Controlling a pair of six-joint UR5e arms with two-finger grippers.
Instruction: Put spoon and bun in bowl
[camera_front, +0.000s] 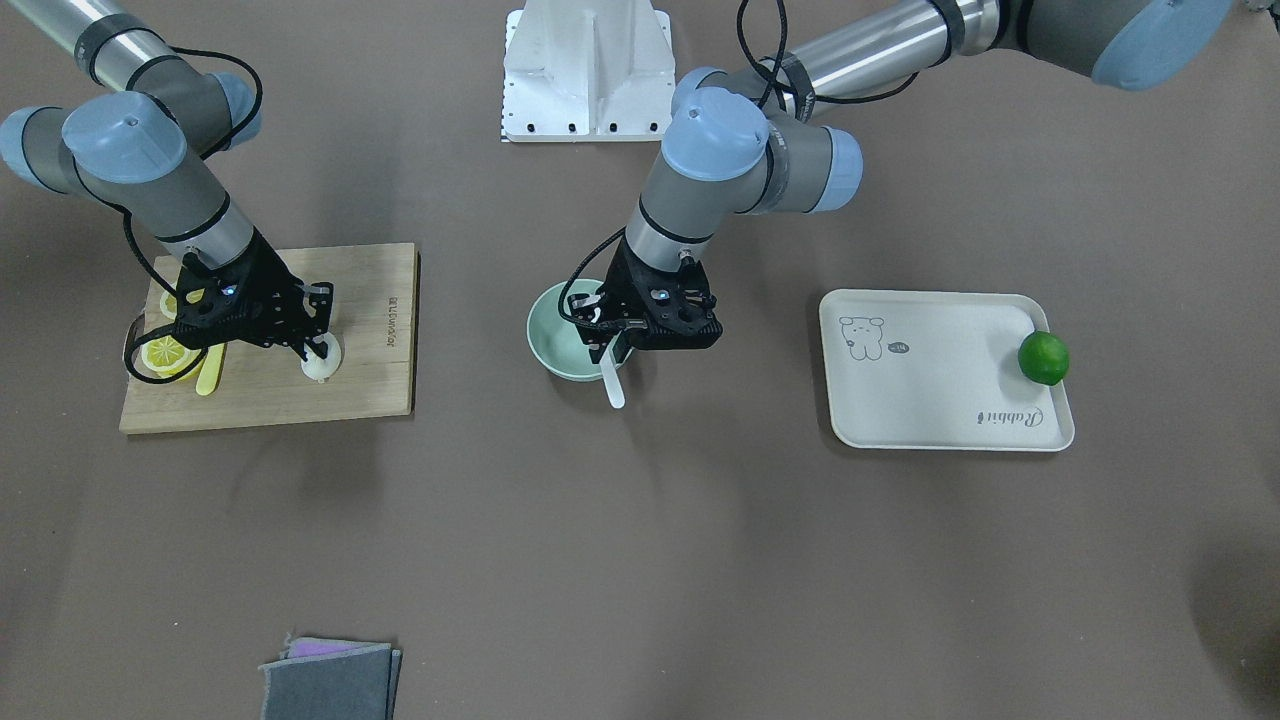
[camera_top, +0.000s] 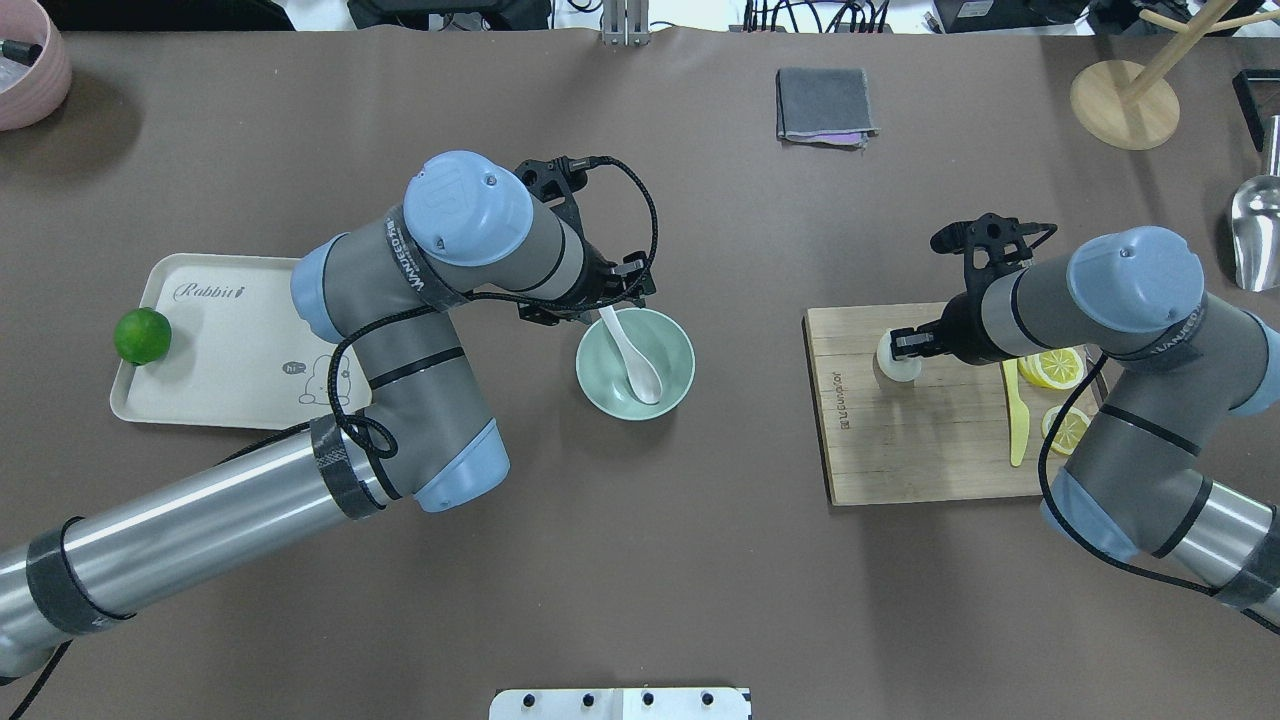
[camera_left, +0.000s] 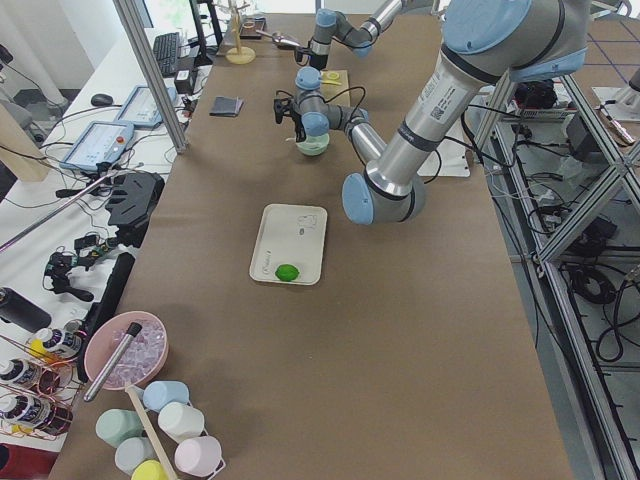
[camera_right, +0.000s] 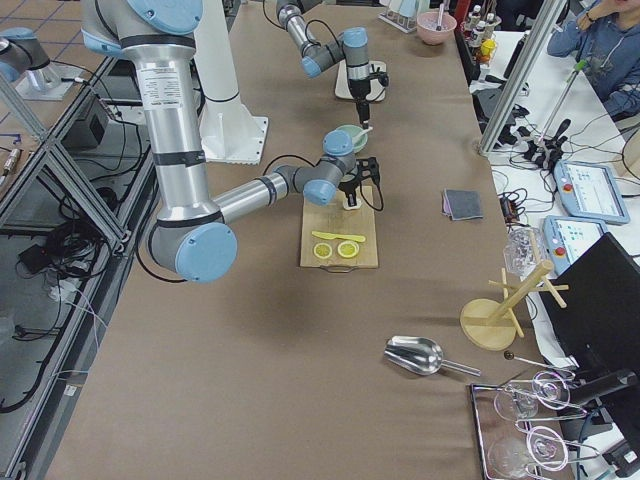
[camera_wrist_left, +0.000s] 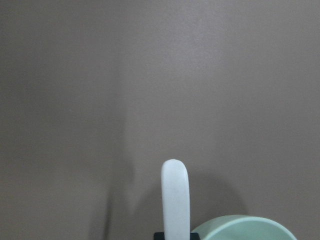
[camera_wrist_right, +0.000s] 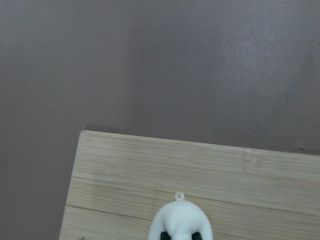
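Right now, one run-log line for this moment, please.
left hand opens at white glossy soup spoon, scoop inside pale mint-green bowl | right hand grips round white pleated bun on wooden board | bun not in bowl

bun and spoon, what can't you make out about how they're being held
1) Whether the right gripper is shut on the bun: fingertips cut off by the right wrist view's bottom edge; the gripper body covers them front-facing.
2) Bun lifted off the cutting board or not: too small in the side views.
3) Whether the left gripper grips the spoon: hidden under the wrist overhead, cut off at the left wrist view's bottom edge.
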